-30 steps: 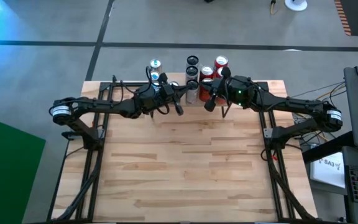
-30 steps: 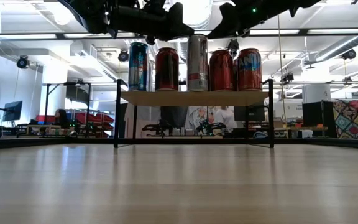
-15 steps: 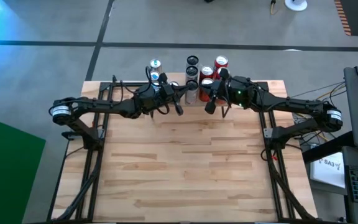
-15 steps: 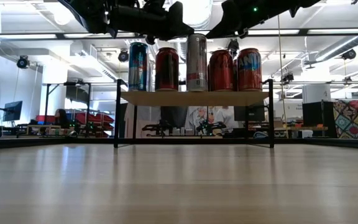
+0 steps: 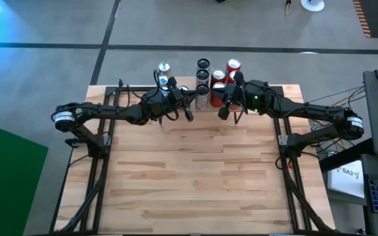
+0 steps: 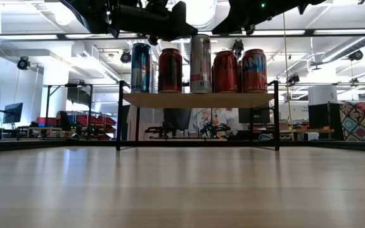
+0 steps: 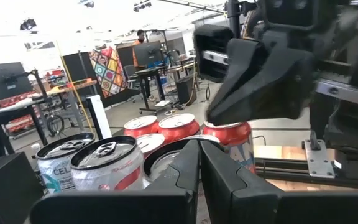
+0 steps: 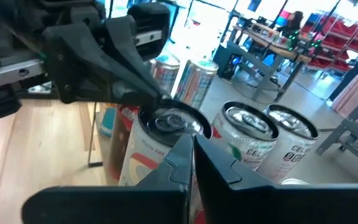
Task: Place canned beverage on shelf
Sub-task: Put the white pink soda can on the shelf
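At the table's far edge, both arms hover over a shelf point(image 6: 198, 100) full of cans, fingers pressed together and holding nothing.

On its light plank top the low view shows 5 cans in a row: a blue can point(image 6: 140, 68) at one end, a dark red can point(image 6: 170, 70), a tall silver can point(image 6: 201, 64), then 2 more red cans point(image 6: 225, 71), all upright and close together. From above, further can tops show behind them. Left gripper point(image 5: 189, 115) hangs above the shelf's near side, beside the silver can; right gripper point(image 5: 222, 113) hangs near the red cans, just above their tops. Each wrist view shows its own 2 fingers point(image 7: 194, 163) closed tip to tip, empty, with the other arm's gripper just across.
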You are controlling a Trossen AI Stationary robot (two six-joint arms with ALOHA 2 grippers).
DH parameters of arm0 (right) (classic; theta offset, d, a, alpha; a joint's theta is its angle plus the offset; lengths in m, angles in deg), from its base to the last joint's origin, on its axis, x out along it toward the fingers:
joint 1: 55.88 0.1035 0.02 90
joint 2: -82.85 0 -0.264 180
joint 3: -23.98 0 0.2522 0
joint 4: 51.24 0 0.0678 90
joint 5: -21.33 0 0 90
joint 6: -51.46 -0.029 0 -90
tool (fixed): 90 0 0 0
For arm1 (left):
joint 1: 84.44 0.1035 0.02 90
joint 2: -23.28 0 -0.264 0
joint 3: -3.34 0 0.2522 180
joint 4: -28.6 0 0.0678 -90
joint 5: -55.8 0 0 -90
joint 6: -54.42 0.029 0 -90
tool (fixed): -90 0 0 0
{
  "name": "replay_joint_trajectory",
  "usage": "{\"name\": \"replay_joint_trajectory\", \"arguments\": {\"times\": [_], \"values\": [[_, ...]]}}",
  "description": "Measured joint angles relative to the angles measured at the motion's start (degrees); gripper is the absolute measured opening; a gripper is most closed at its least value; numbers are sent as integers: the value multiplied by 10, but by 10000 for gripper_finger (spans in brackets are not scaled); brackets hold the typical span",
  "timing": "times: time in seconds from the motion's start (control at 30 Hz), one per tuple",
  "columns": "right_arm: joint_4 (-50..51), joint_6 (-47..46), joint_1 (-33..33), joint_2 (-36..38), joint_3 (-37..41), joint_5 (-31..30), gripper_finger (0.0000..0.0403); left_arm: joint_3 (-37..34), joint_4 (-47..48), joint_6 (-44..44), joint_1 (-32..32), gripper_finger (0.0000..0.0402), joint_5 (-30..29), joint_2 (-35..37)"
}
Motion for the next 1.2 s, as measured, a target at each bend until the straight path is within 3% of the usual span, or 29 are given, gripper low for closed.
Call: {"name": "replay_joint_trajectory", "arguments": {"times": [0.57, 1.2], "values": [[1, 48, 0, -51, -47, -34, 9, 0, 90, 2, -26, 0, 2, 34], [26, 43, 0, -49, -46, -43, 9, 0, 83, 2, -23, 0, 0, 17]]}}
